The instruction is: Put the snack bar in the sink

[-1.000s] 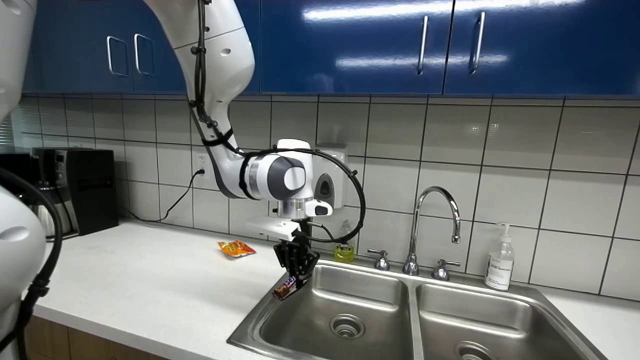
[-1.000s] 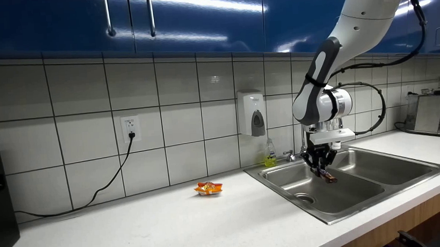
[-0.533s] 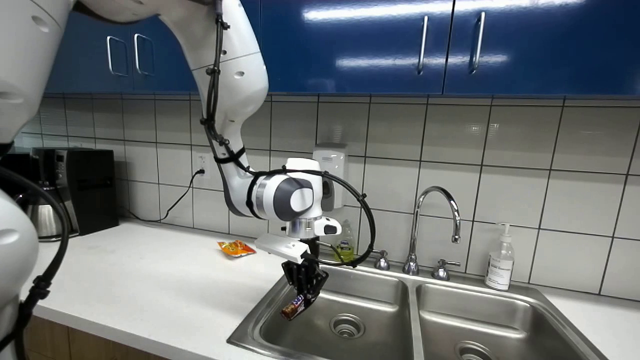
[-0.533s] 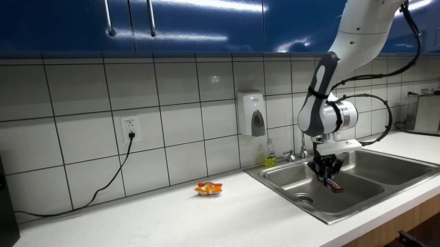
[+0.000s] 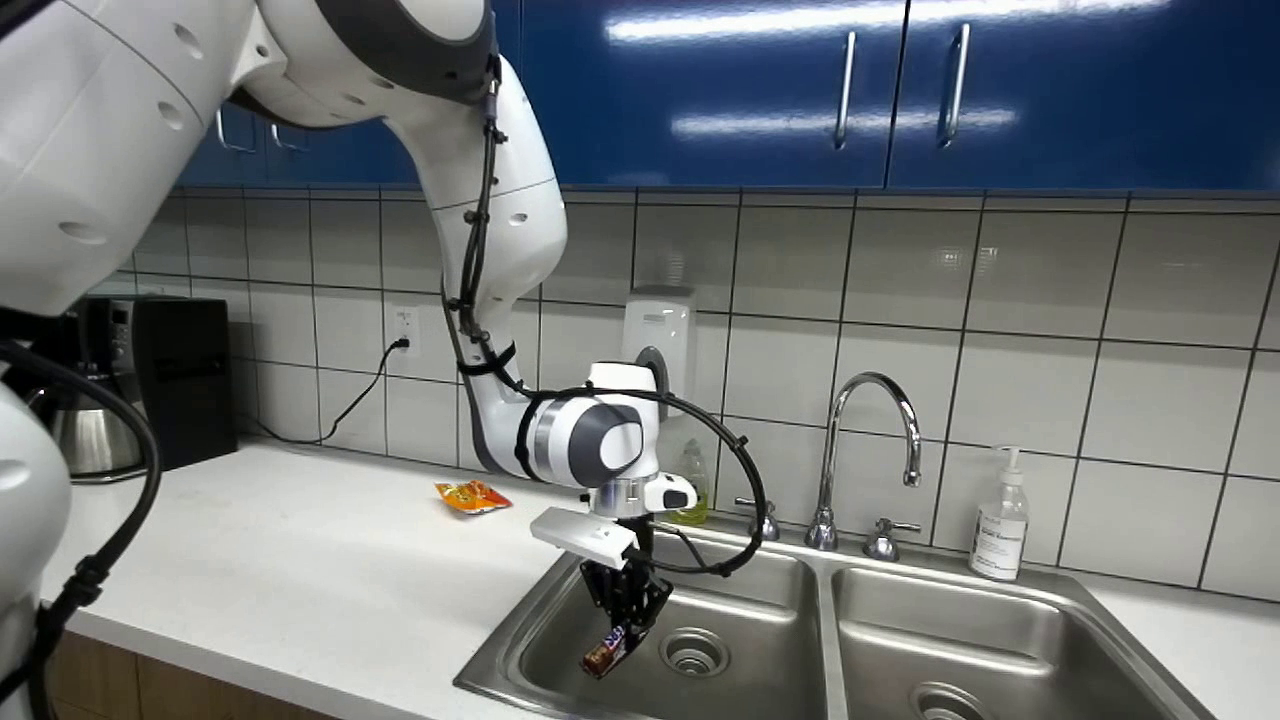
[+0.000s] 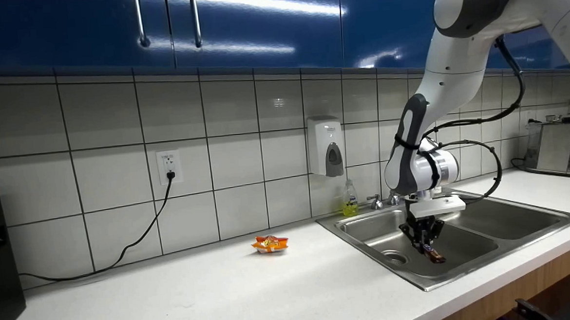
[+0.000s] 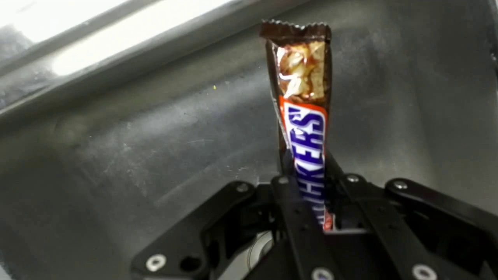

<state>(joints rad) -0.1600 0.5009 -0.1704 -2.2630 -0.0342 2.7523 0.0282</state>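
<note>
Snack bar (Snickers, brn/white) over sink, w/ end effector clamped on it.

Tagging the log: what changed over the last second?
In both exterior views, the gripper has moved down toward the floor of the sink basin, carrying the snack bar with it. Nothing was newly grasped or let go. The orange packet on the counter stayed put.
</note>
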